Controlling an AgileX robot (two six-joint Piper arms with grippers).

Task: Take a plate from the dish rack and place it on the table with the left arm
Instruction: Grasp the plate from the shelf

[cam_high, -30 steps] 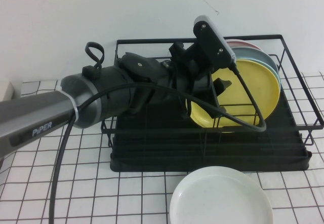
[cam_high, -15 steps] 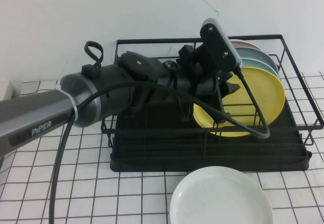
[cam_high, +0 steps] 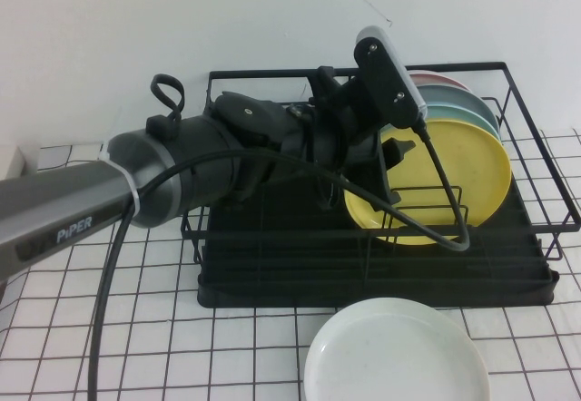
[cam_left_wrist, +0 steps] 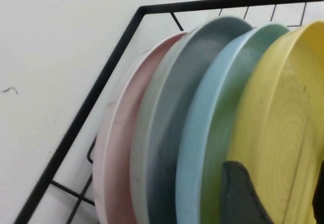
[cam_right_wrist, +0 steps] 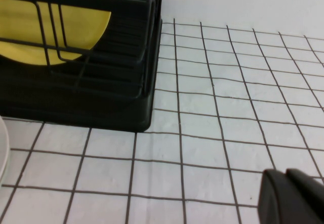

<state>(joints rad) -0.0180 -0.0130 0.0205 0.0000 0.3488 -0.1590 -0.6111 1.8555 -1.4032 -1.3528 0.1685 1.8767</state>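
The yellow plate point(cam_high: 454, 174) stands upright at the front of the stack in the black dish rack point(cam_high: 272, 278). My left arm point(cam_high: 163, 192) reaches into the rack from the left. My left gripper point(cam_high: 392, 161) is open at the plate's left rim. In the left wrist view the plate point(cam_left_wrist: 288, 122) fills the gap of the left gripper point(cam_left_wrist: 277, 168). One finger point(cam_left_wrist: 243, 198) lies at its rim beside the light blue plate point(cam_left_wrist: 207, 133); the other is at the picture's edge. My right gripper point(cam_right_wrist: 293, 198) is shut, low over the table point(cam_right_wrist: 228, 107), right of the rack point(cam_right_wrist: 116, 102).
Behind the yellow plate stand a light blue plate point(cam_high: 474, 106), a grey-blue one point(cam_left_wrist: 162, 133) and a pink one point(cam_high: 436, 79). A white plate point(cam_high: 397, 351) lies flat on the table point(cam_high: 182, 347) in front of the rack. The rack's wire frame point(cam_left_wrist: 116, 51) surrounds the stack.
My left gripper moved a little right towards the plates, then eased slightly back. The yellow plate now stands slightly further right in the rack. The right gripper shows no earlier view.
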